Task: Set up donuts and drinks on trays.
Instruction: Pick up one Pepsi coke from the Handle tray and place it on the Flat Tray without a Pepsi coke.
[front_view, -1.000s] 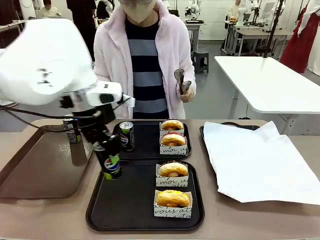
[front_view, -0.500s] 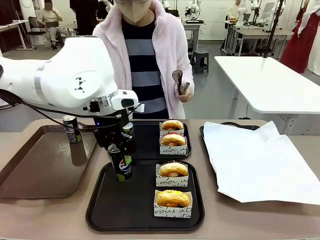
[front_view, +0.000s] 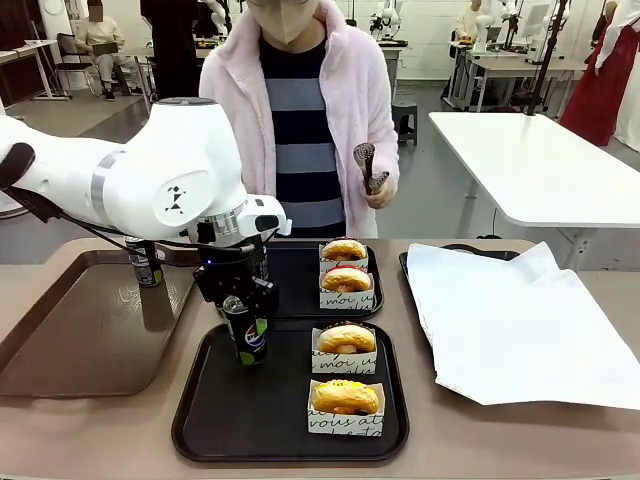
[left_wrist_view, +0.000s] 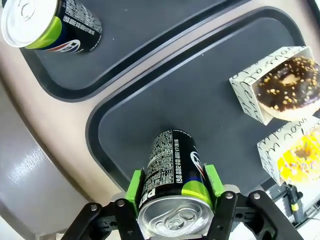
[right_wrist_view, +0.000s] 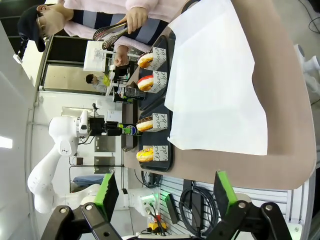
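My left gripper (front_view: 244, 322) is shut on a black soda can (front_view: 247, 338) held upright at the back left of the near black tray (front_view: 230, 420); whether the can touches the tray I cannot tell. In the left wrist view the green pads (left_wrist_view: 135, 186) clamp the can (left_wrist_view: 172, 170). The near tray holds a chocolate donut (front_view: 346, 340) and a yellow donut (front_view: 345, 398) in paper sleeves. On the far black tray (front_view: 300, 300) are two sleeved donuts (front_view: 346, 279) and another can (left_wrist_view: 50, 25). My right gripper (right_wrist_view: 166, 195) is open and holds nothing, off the table's end.
A long brown tray (front_view: 70, 340) at the left carries one more can (front_view: 144, 262). A tray under crumpled white paper (front_view: 520, 320) lies at the right. The person across the table holds tongs (front_view: 366, 166) at chest height.
My left gripper has carried the can to the right, from the brown tray's edge to the near black tray's back left, and lowered it slightly. The person's tongs barely moved.
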